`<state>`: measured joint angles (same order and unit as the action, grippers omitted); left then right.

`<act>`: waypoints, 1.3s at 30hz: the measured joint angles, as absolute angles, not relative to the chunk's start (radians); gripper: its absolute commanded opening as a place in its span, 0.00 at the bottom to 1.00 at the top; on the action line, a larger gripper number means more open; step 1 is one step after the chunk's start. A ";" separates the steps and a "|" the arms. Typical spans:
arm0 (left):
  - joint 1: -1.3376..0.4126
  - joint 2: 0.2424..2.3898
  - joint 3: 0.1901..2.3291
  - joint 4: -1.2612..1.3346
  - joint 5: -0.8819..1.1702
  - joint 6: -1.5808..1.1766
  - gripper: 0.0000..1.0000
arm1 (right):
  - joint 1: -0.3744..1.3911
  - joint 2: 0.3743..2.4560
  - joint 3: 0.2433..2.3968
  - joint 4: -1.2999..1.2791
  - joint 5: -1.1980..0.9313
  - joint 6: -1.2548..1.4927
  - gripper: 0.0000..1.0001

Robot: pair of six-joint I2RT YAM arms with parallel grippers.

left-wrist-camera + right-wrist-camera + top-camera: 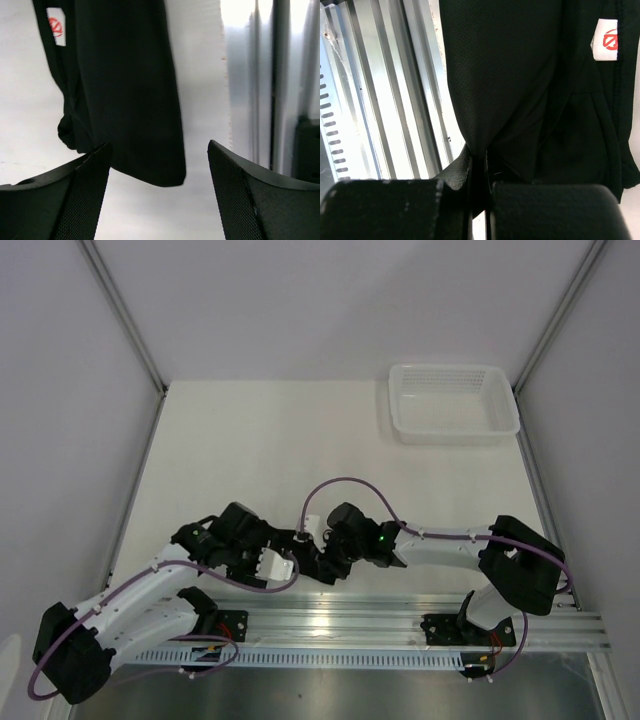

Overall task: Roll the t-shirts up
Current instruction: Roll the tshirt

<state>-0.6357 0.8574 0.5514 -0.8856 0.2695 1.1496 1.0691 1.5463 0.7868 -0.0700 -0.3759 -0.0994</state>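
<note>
White counter (300,440) fills the top view, with a white mesh basket (455,400) far off from both tools, at the far right corner. The left tool (298,562) and right tool (325,558) meet tip to tip near the metal rail (400,620) at the near edge. What sits between them is too dark to make out from here.

From the left wrist, the left tool (159,150) is spread wide and grips nothing. The black t-shirt (125,90) lies just beyond its fingers, and the shirt's lower edge reaches into the gap between them. A pale label (56,26) with a red mark sits at the shirt's far left. The rail (265,75) runs along to the right.

From the right wrist, the right tool (479,175) is clamped tight on a pinch of the t-shirt (520,75). The fabric fans out ahead of its fingers, with the label (607,39) at the far right. The rail (380,100) lies to the left.
</note>
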 measured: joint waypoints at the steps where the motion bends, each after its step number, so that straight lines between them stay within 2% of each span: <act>1: -0.636 0.874 0.551 -0.863 0.257 1.140 0.75 | 1.068 1.546 0.787 -0.069 -0.381 -0.096 0.00; 3: -0.636 0.902 0.551 -0.830 0.236 1.121 0.68 | 1.063 1.546 0.787 -0.069 -0.387 -0.093 0.00; 4: -0.636 0.919 0.551 -0.816 0.227 1.110 0.61 | 1.061 1.546 0.787 -0.070 -0.391 -0.093 0.00; 5: -0.636 0.938 0.551 -0.808 0.218 1.101 0.43 | 1.057 1.546 0.787 -0.070 -0.395 -0.093 0.00; 7: -0.636 0.970 0.551 -0.802 0.207 1.082 0.25 | 1.049 1.546 0.787 -0.071 -0.405 -0.093 0.00; 9: -0.632 0.992 0.562 -0.820 0.212 1.081 0.21 | 1.040 1.546 0.788 -0.077 -0.418 -0.094 0.00; 13: -0.591 1.035 0.645 -0.923 0.267 1.105 0.01 | 1.026 1.546 0.795 -0.115 -0.464 -0.095 0.00; 20: -0.529 1.226 0.853 -1.148 0.358 1.199 0.02 | 1.012 1.542 0.835 -0.202 -0.582 -0.097 0.00; 25: -0.517 1.343 0.917 -1.242 0.397 1.240 0.03 | 0.975 1.560 0.853 -0.239 -0.648 -0.097 0.01; 28: -0.486 1.421 0.961 -1.271 0.408 1.248 0.06 | 0.933 1.598 0.878 -0.249 -0.667 -0.097 0.07; 29: -0.472 1.448 0.976 -1.269 0.411 1.249 0.06 | 0.925 1.611 0.886 -0.249 -0.667 -0.097 0.13; 34: -0.427 1.545 1.016 -1.254 0.414 1.244 0.06 | 0.875 1.666 0.920 -0.248 -0.660 -0.081 0.23; 39: -0.411 1.622 1.029 -1.241 0.424 1.217 0.05 | 0.856 1.679 0.925 -0.247 -0.610 -0.055 0.42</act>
<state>-0.4114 1.6222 1.0286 -1.2411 0.4236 1.2175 0.8558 1.6787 0.9245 -0.2470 -0.6098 -0.0547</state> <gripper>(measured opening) 0.058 0.355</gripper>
